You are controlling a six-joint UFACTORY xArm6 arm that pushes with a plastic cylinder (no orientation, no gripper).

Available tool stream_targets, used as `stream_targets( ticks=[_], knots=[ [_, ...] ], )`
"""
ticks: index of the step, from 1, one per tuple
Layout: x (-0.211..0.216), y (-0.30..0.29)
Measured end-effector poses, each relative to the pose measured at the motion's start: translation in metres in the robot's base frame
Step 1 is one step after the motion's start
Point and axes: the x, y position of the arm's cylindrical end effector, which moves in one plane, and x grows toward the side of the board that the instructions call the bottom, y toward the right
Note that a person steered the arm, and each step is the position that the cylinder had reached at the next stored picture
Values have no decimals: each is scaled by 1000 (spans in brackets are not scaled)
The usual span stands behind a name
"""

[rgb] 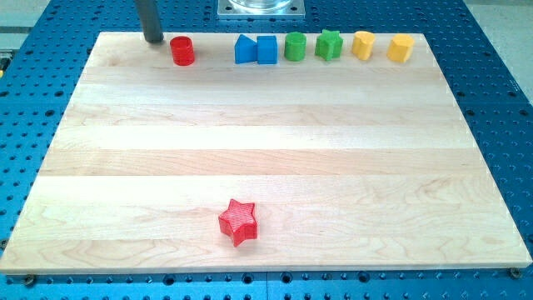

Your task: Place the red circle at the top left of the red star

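— Standing at the view's top left, the dark metal rod has my tip [153,39] on the pale, planked wooden board [266,158], just left of the red circle [182,51], a short ridged cylinder. The rod carries no jaws to open or close.

— And along the top edge?

— One row, left to right: the red circle, two blue blocks touching, a wedge-like one [245,50] and a squarer one [266,50], then a green cylinder [295,47], a green star [329,45], and two yellow blocks [363,45] [400,48] of unclear shape. Seven pieces there.

— The red star [239,222]?

— Alone near the bottom centre, well apart from the row, its top ribbed. Eight blocks altogether, on a blue perforated table [500,100].
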Motion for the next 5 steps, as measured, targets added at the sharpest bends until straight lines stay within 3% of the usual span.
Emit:
stream_targets(
  ticks=[1,4,5],
  knots=[
    [2,42],
    [203,72],
    [152,27]
  ],
)
